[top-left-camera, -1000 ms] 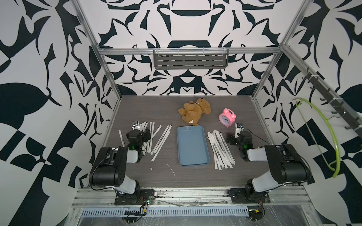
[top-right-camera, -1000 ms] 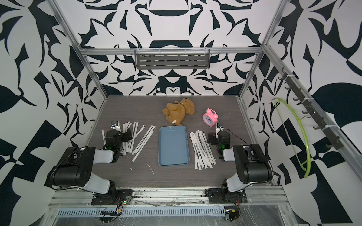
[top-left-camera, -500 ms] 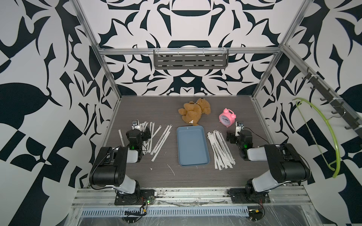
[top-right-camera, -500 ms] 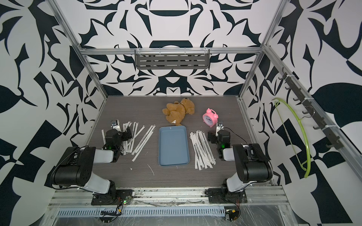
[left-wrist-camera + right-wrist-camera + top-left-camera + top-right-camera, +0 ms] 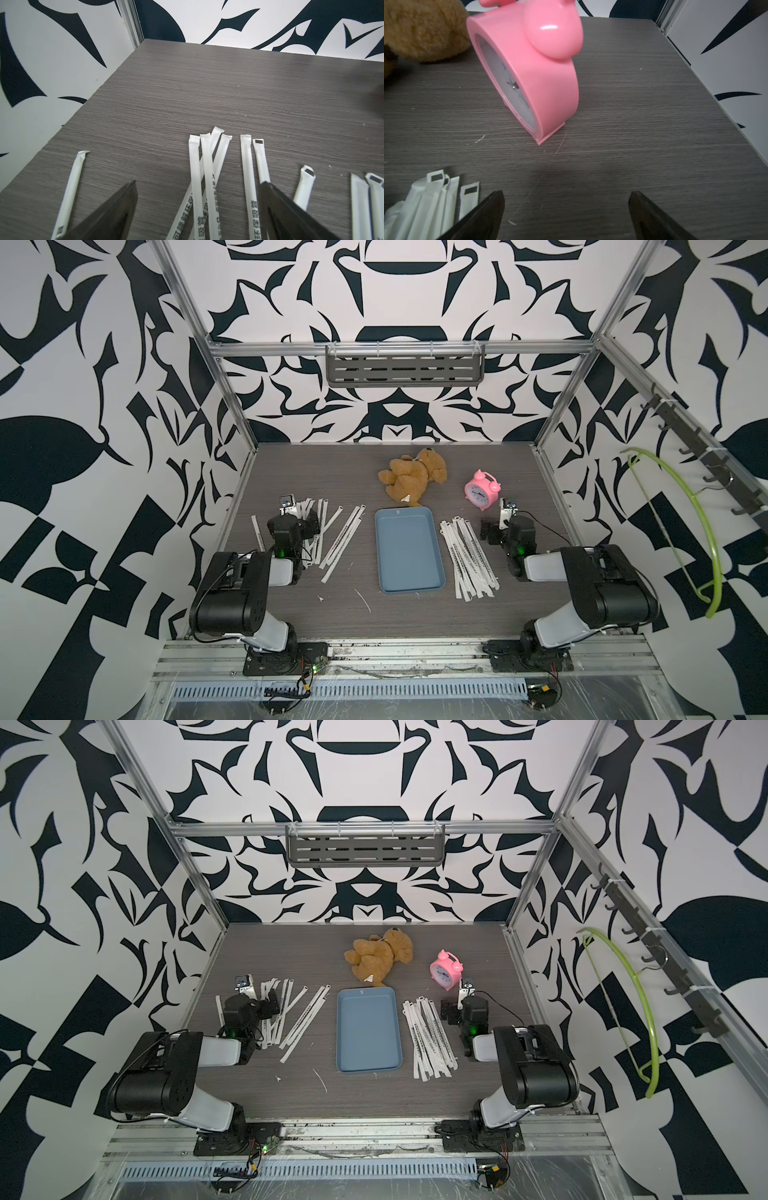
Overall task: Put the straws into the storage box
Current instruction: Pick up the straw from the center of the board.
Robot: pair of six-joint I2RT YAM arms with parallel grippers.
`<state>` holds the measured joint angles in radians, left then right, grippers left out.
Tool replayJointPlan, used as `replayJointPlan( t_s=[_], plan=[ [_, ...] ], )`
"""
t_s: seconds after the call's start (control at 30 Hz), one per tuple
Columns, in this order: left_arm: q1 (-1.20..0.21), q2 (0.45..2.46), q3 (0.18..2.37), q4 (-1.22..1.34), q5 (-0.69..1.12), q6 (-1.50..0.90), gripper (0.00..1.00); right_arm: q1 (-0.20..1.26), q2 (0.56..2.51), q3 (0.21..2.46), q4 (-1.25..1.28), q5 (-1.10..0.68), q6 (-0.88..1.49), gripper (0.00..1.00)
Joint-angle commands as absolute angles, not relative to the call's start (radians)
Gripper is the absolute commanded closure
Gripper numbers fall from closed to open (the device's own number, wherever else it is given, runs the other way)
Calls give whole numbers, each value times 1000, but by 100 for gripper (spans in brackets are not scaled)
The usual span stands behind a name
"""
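The storage box, a shallow blue-grey tray, lies empty in the middle of the table in both top views. White paper-wrapped straws lie in two groups: a loose spread to its left and a tighter heap to its right. My left gripper hangs low and open over the left spread, with several straws between its fingers and none gripped. My right gripper is open over bare table just right of the heap.
A brown teddy bear lies behind the box. A pink alarm clock stands just beyond the right gripper. Small white scraps lie near the front. A grey slotted shelf hangs on the back wall, a green hanger on the right.
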<state>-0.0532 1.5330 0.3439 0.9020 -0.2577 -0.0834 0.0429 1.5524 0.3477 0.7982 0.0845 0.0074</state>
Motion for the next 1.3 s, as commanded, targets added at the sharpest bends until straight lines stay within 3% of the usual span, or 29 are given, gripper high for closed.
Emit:
replayJointPlan(
  t_s=[0.0, 0.13, 0.37, 0.6, 0.77, 0.97, 1.13, 1.2, 1.27],
  plan=[
    [-67, 1509, 347, 931, -228, -54, 1, 71, 1493, 432, 705, 113, -26, 0],
    [-134, 1349, 349, 798, -355, -29, 1, 141, 1421, 696, 191, 255, 41, 0],
    [-189, 1114, 401, 493, -449, -117, 1, 185, 1256, 712, 30, 328, 199, 0],
    [-268, 935, 478, 204, -564, -281, 1, 221, 1198, 943, -578, 506, 591, 0],
    [-264, 937, 632, -172, -733, -605, 1, 208, 1078, 921, -637, 269, 543, 31],
    [-255, 973, 791, -334, -572, -471, 1, 226, 1008, 917, -823, 142, 526, 39],
    [-255, 986, 815, -304, -308, -448, 13, 245, 908, 867, -897, 129, 552, 45],
    [-255, 1022, 838, -323, -240, -476, 14, 244, 900, 859, -917, 88, 548, 50],
    [-255, 1052, 849, -336, -184, -500, 14, 256, 906, 849, -933, 35, 554, 61]
  ],
)
